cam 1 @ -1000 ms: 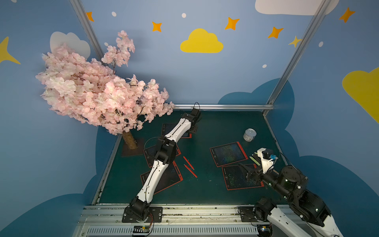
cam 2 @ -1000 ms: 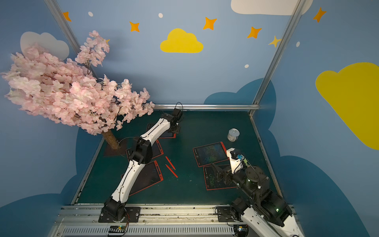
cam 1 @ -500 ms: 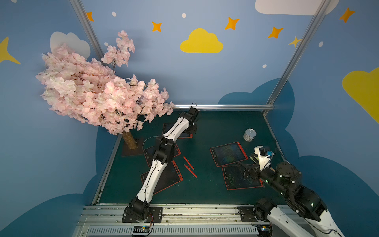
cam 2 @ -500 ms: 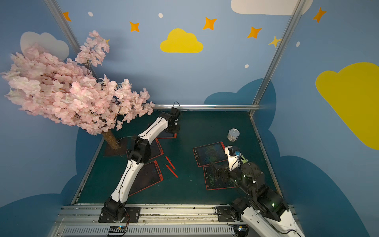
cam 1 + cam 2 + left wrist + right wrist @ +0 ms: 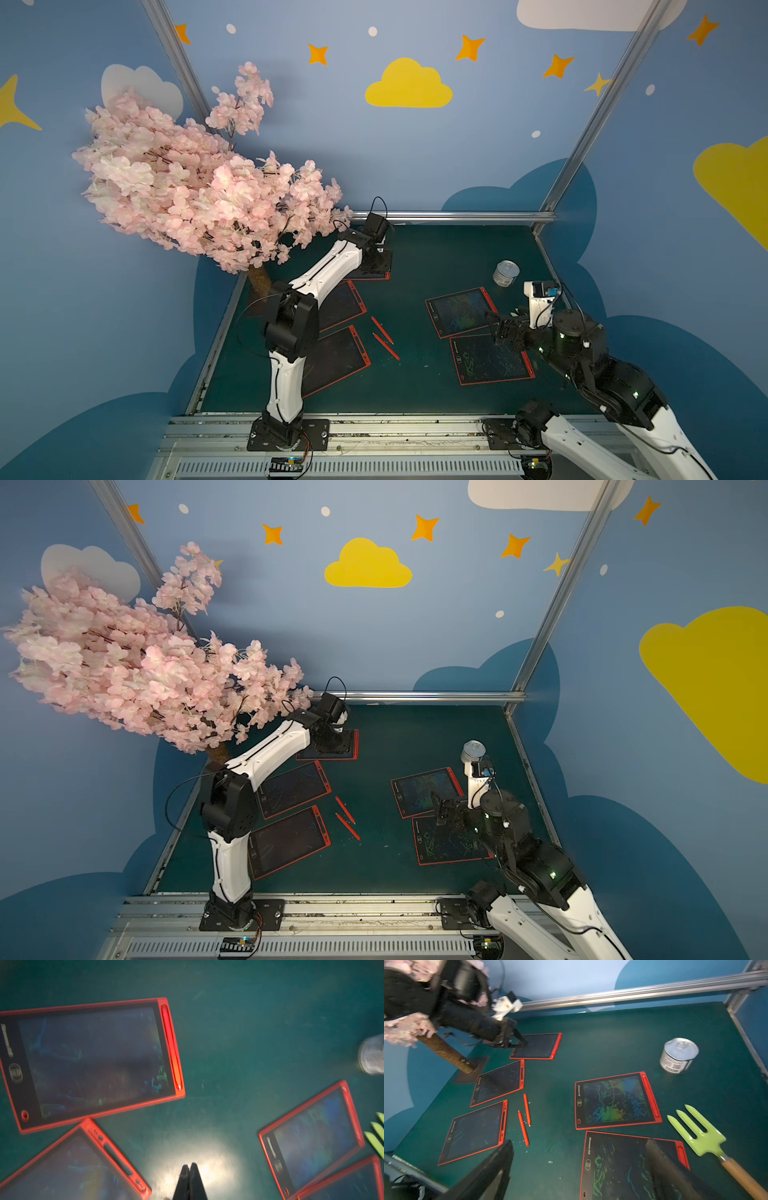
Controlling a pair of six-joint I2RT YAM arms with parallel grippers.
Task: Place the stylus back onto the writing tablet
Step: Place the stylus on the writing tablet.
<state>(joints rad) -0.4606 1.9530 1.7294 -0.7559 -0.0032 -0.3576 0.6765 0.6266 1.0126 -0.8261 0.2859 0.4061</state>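
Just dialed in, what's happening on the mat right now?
Neither arm holds anything. The left gripper is shut and empty over the far tablet, whose docked stylus sits in its slot. The right gripper hangs open above the near right tablet. A red stylus and a second stylus lie loose on the mat.

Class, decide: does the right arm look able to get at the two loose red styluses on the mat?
Probably yes: the right gripper stands open, and only bare mat and a flat tablet lie between it and the styluses; nothing upright blocks the way.
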